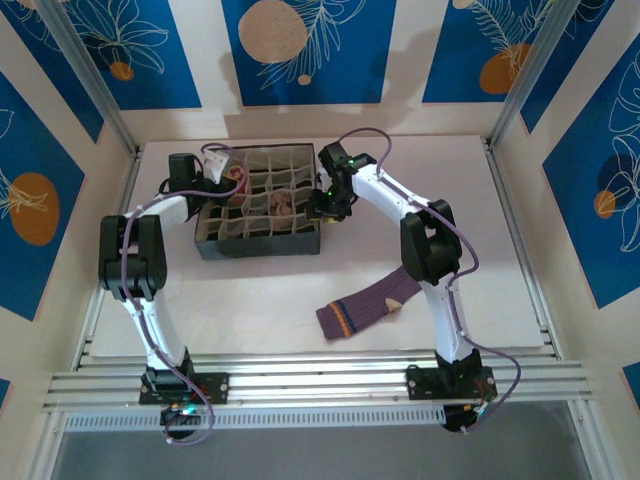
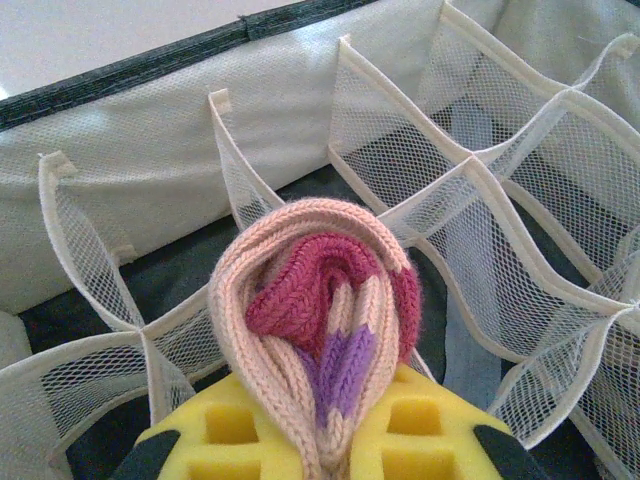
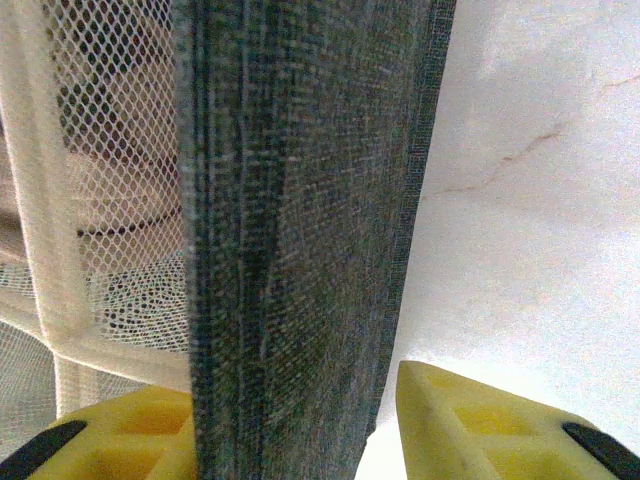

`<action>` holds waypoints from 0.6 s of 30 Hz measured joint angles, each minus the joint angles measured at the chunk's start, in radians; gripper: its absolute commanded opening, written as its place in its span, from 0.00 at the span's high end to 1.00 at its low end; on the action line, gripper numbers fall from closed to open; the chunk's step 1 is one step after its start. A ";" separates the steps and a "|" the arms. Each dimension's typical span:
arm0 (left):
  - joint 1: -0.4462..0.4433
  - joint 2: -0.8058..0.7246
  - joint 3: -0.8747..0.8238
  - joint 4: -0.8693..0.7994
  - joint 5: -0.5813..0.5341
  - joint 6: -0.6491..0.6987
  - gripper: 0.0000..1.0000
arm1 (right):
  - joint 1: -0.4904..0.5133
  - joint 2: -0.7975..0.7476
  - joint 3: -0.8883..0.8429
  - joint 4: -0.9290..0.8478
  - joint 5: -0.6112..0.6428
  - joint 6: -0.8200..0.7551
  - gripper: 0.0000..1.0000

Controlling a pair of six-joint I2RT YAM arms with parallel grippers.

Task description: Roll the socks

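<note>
The left arm (image 1: 135, 255) is bending over the box's (image 1: 258, 246) left cells, its left fingers (image 2: 230, 430) pinching the rolled cream-and-pink sock (image 2: 320, 300). The right arm (image 1: 430, 245) is folding inward, its right fingers (image 3: 470, 420) clamping the box's right wall. The purple sock (image 1: 365, 305) is lying flat on the desk (image 1: 250, 300).

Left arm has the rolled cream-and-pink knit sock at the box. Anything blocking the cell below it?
Nothing visible does. The rolled cream-and-pink knit sock, pinched in the left gripper, faces an open cell of the dark grid-divided fabric box; the dark floor showing around it is bare, white mesh dividers standing at the sides and behind the sock.
</note>
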 measured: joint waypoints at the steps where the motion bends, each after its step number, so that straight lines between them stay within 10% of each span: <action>1: 0.000 0.000 0.000 0.000 0.000 0.004 0.75 | 0.000 0.000 0.000 -0.001 0.000 0.000 0.57; 6: 0.000 -0.002 -0.035 0.018 -0.007 0.000 0.41 | 0.000 0.000 0.000 -0.004 0.000 0.000 0.56; 8: 0.000 -0.009 -0.053 0.032 -0.011 -0.004 0.00 | 0.000 0.000 0.001 -0.008 0.000 0.000 0.56; 18: 0.016 -0.164 -0.063 0.042 -0.016 -0.048 0.00 | -0.010 -0.092 -0.032 -0.026 0.023 -0.004 0.53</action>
